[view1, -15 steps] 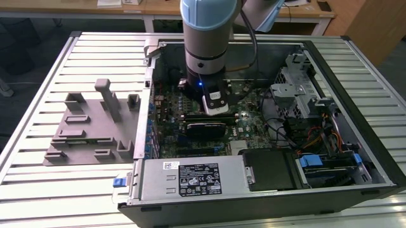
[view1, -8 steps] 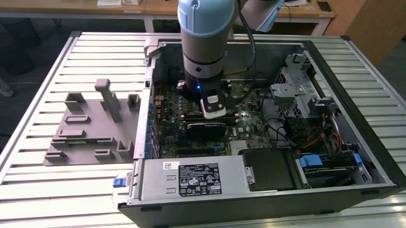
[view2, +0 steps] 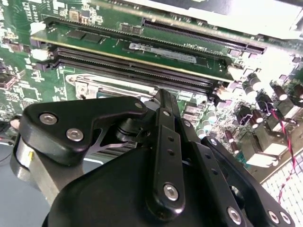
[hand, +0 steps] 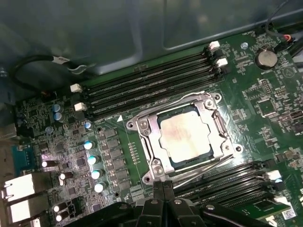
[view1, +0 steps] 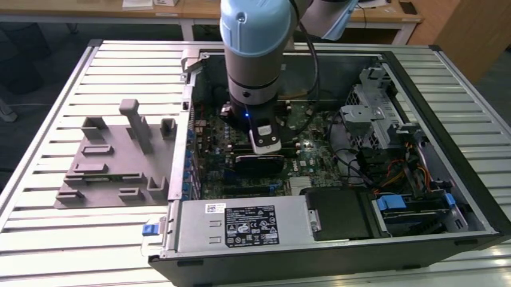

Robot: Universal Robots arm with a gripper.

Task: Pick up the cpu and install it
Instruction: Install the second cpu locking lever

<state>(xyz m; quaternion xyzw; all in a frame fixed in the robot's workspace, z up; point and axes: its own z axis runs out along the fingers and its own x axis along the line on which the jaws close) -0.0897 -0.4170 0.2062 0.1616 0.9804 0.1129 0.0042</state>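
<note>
The cpu (hand: 184, 137), a flat square chip with a silvery-grey top, lies seated in the metal-framed socket (hand: 142, 125) on the green motherboard in the first wrist view. My gripper (hand: 163, 187) hovers just off the socket's edge, its two black fingers pressed together with nothing between them. In the second wrist view the gripper (view2: 165, 101) points down at the board beside the socket's metal frame (view2: 90, 87), which its black linkage mostly hides. In the exterior view the arm (view1: 254, 54) reaches straight down into the open computer case (view1: 447, 119).
Rows of memory slots (hand: 147, 87) flank the socket on both sides. A grey plastic tray (view1: 112, 173) sits on the slatted table at the exterior view's left. Inside the case are a power supply (view1: 239, 224), a drive cage (view1: 375, 113) and loose cables (view1: 359, 161).
</note>
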